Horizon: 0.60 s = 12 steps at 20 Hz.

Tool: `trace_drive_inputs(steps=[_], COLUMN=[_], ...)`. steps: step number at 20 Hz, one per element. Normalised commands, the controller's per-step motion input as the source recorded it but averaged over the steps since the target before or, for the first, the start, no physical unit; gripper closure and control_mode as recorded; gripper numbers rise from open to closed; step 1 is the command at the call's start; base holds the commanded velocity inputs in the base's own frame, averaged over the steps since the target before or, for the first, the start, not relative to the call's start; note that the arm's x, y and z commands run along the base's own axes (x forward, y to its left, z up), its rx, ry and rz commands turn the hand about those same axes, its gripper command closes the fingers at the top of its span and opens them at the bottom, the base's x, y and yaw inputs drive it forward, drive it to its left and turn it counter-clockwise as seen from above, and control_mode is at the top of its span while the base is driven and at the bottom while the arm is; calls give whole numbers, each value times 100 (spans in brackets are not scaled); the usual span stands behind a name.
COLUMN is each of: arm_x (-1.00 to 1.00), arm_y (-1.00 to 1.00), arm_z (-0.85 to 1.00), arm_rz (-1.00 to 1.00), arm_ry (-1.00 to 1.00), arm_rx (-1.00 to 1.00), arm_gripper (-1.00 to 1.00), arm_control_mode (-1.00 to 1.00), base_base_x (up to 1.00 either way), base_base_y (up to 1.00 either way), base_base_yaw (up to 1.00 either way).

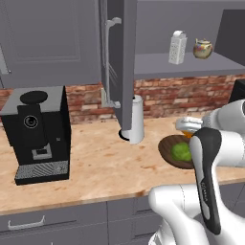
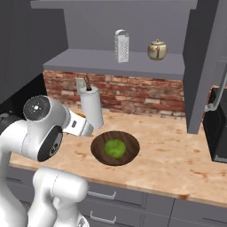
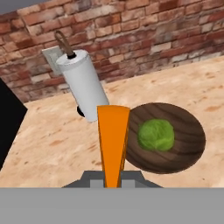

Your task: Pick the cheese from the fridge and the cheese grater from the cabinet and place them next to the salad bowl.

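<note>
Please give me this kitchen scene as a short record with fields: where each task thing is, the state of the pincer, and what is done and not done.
cheese: orange wedge held in the pincer, above the counter beside the bowl
pincer: shut on the cheese
salad bowl: on the wooden counter, green lump inside
cheese grater: upright on the open cabinet shelf, left of a gold teapot
white cylinder: stands on the counter behind the bowl
done: cheese fetched
not done: cheese not yet set down; grater untouched

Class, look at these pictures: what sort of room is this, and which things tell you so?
Most likely a kitchen, computer-rendered: a coffee machine on a counter, a grater and teapot in an open cabinet, and a salad bowl.
</note>
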Motion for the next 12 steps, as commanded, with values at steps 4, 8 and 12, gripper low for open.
trace_drive_inputs(steps=[4,8,12], arm_x=[21,36,41], arm_y=[49,38,14], arm_z=[-7,-18,-24], arm_rz=[3,5,10], arm_ry=[15,28,33], arm_rx=[-13,-6,-2], arm_gripper=[100,100,100], arm_control_mode=[-100,-100,-100], base_base_x=[0,0,0], base_base_y=[0,0,0], base_base_yaw=[0,0,0])
